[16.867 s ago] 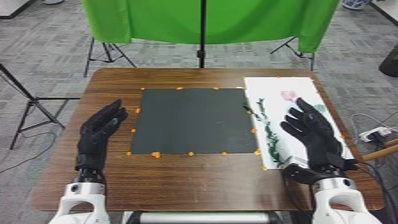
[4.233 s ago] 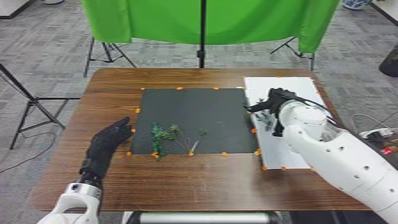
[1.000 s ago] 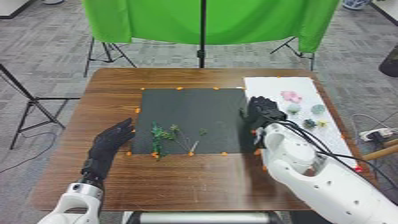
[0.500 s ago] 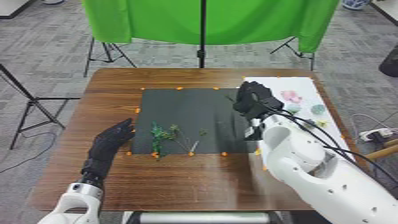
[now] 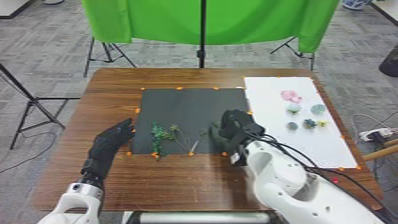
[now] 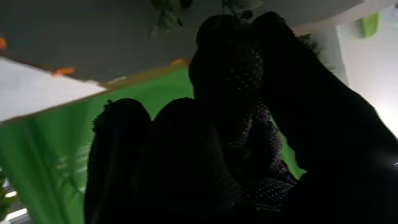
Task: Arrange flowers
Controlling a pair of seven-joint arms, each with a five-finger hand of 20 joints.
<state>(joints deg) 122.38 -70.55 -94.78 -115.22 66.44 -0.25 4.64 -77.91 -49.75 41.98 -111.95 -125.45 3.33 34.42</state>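
Observation:
My right hand (image 5: 236, 124) is over the right part of the dark mat (image 5: 182, 107), near its front corner. In the right wrist view, thumb and finger of the right hand (image 6: 235, 75) pinch a green sprig (image 6: 242, 6) at their tips. Green stems (image 5: 156, 137) and a thin branching stem (image 5: 185, 141) lie on the mat's front left. A pink flower (image 5: 290, 96), pale green heads (image 5: 317, 108), a dark head (image 5: 309, 123) and a yellow flower (image 5: 322, 123) rest on the white sheet (image 5: 271, 90). Left of the mat, my left hand (image 5: 113, 136) has relaxed, straight fingers.
Orange tape pieces (image 5: 179, 88) line the edges of mat and sheet. The brown table (image 5: 191, 187) extends in front of them. A green cloth (image 5: 160, 22) hangs beyond its far edge, and a black tripod (image 5: 31, 102) stands to the left.
From the boundary between sheet and mat, my right hand has come toward the front and left, over the mat, with the sprig. My left hand is lower than at first.

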